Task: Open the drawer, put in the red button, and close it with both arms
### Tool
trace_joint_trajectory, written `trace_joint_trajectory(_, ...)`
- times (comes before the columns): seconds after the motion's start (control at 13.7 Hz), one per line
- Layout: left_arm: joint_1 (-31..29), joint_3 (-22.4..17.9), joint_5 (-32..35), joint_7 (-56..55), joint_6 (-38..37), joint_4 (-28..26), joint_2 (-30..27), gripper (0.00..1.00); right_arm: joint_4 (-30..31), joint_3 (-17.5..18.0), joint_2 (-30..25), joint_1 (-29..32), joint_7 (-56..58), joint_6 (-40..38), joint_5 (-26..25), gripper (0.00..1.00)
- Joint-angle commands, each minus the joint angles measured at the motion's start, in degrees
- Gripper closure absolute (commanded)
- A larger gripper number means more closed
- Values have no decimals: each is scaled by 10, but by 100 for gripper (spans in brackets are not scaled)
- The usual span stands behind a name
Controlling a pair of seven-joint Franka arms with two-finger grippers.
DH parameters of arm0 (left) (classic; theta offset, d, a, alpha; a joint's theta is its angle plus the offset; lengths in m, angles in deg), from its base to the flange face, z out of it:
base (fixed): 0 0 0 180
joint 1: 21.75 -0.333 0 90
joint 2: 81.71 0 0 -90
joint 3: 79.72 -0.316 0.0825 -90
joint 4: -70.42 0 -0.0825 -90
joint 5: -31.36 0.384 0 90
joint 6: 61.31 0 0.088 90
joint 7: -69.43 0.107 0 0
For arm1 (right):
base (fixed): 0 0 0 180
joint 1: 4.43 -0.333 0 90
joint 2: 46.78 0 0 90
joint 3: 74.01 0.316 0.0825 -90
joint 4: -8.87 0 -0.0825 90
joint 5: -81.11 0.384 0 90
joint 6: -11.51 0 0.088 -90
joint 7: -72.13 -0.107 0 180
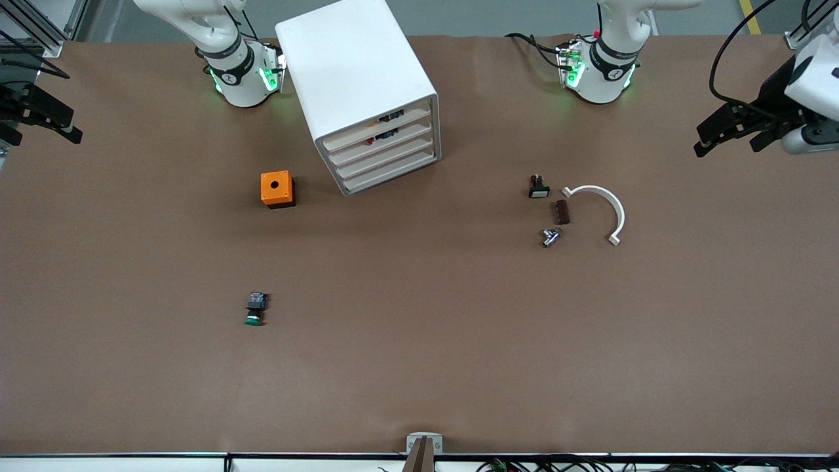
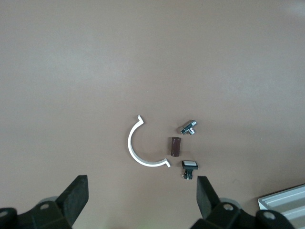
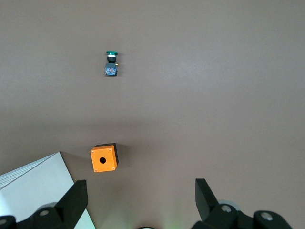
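Front view, brown table [image 1: 419, 341], cabinet [image 1: 367, 85] drawers apparently shut, both end effectors wide, empty.

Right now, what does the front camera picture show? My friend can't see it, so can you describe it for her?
A tall white cabinet with four shut drawers stands on a brown table between two white robot arms, whose end effectors wait open at the table's ends: left end effector, right end effector. An orange box sits beside the cabinet, a green-capped button lies nearer the camera, and small parts lie by a white curved clip.
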Motion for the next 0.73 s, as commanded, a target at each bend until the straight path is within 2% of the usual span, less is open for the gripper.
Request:
trace_joint_trajectory(0.0, -2, 0, 12, 10, -14, 15, 6, 0, 13, 9, -15, 20, 10, 1, -4, 0)
trace_joint_trajectory(0.66, -3, -1, 13, 53, -16, 18, 7, 0, 14, 11, -14, 21, 10, 1, -3, 0)
